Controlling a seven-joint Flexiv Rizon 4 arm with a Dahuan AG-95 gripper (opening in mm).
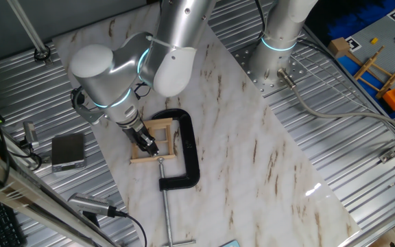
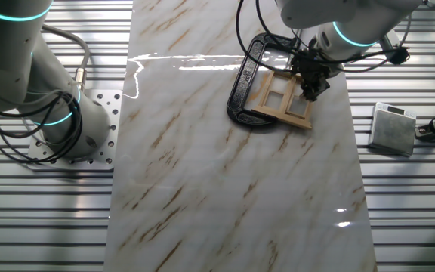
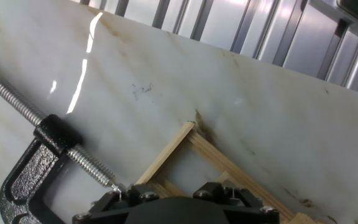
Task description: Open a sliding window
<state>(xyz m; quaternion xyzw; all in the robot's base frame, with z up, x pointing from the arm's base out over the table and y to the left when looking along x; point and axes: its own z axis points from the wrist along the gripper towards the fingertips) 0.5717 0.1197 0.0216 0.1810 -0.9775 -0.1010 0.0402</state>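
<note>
The sliding window (image 1: 158,142) is a small light wooden frame with thin crossbars, lying flat on the marble board. It also shows in the other fixed view (image 2: 282,102) and its corner shows in the hand view (image 3: 188,140). A black C-clamp (image 1: 187,147) grips its edge and lies flat on the board. My gripper (image 1: 147,144) points down into the frame, its tip at the crossbars; it also shows in the other fixed view (image 2: 309,89). The fingertips are hidden behind the gripper body in the hand view, so their state does not show.
The clamp's long screw handle (image 1: 168,206) runs toward the board's front edge. A grey metal box (image 1: 68,151) sits on the ribbed table beside the board. A second arm base (image 1: 278,51) stands behind. A wooden rack toy with blue and orange pieces (image 1: 382,68) lies far right.
</note>
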